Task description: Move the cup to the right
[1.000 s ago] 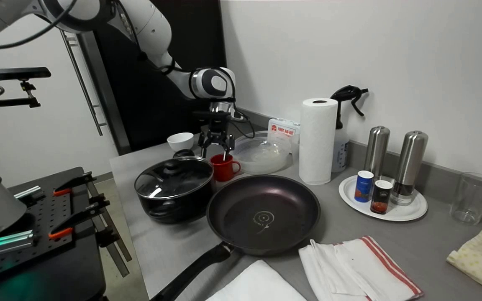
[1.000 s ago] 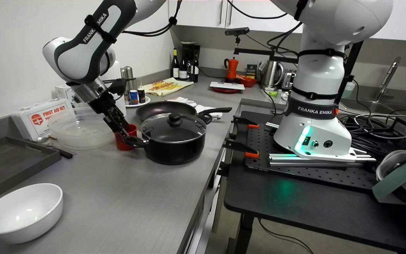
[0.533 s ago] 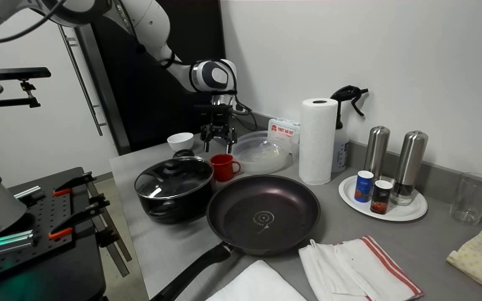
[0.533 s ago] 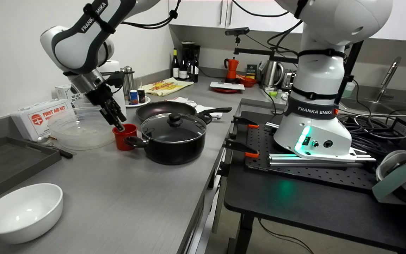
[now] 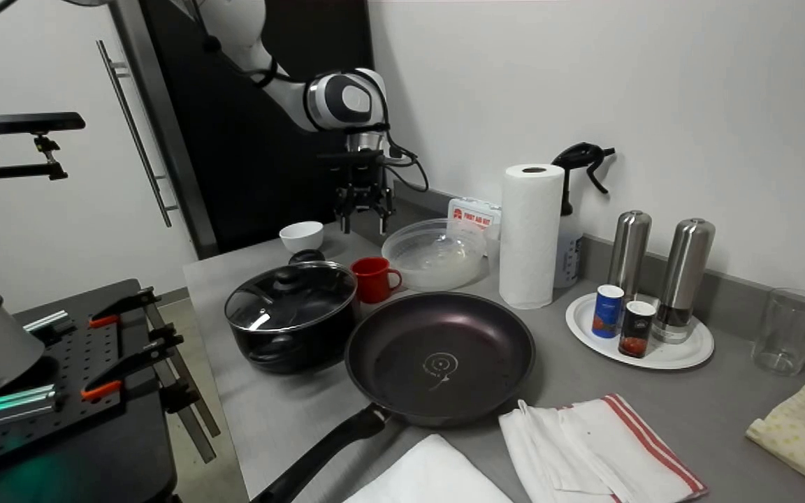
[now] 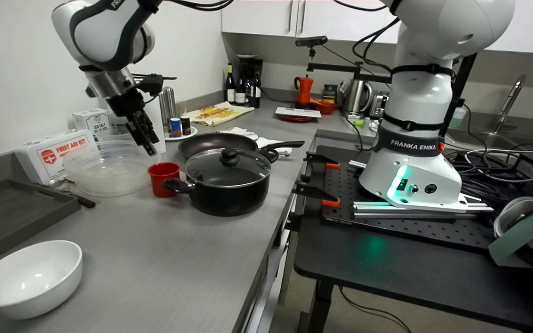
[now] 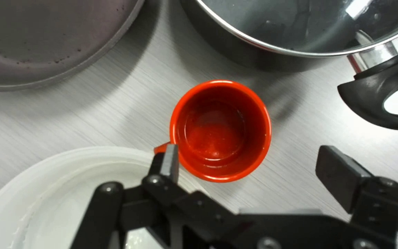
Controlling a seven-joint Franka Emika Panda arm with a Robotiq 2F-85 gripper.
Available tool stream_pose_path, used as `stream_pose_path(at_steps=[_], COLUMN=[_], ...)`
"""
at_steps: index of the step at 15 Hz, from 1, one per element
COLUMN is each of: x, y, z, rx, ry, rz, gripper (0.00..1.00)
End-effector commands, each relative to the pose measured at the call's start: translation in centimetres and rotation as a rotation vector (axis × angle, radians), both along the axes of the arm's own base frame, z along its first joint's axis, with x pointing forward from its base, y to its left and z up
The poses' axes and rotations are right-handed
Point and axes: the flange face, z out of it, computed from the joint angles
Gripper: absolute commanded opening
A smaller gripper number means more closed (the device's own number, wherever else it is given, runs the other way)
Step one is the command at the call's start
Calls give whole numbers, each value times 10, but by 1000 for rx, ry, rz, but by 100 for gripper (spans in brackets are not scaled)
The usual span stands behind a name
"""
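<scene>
Standing open, red mug (image 7: pixel 219 133), glass-lidded pot (image 6: pixel 232 199) beside

the small, glossy red cup (image 5: pixel 372 281) stands upright on the counter (image 6: pixel 164 249) between the black pot (image 6: pixel 229 199) and the clear plastic tub (image 5: pixel 434 274), its inside red to the bottom, its handle (image 7: pixel 160 148), partly hidden in the wrist view, seemingly pointing toward the tub.

- In an exterior view, a round red mug (image 5: pixel 372 281) stands between a black glass-lidded pot (image 5: pixel 291 313), left, and a round clear plastic tub (image 5: pixel 437 278), right.
- In that view, a round black frying pan (image 5: pixel 439 360) is in front of the mug, and a round white bowl (image 5: pixel 302 240) is behind the pot.
- There, a cylindrical white paper-towel roll (image 5: pixel 531 239) stands right of the tub.
</scene>
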Motion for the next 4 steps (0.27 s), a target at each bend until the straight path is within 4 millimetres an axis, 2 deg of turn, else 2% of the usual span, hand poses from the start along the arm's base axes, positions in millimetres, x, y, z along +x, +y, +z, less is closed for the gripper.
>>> stream_pose_path(at_steps=[1,4], x=[-2,-5], y=[0,0], z=[3,2], rx=[0,1], ry=[0,1], rz=[1,2], gripper=[100,100])
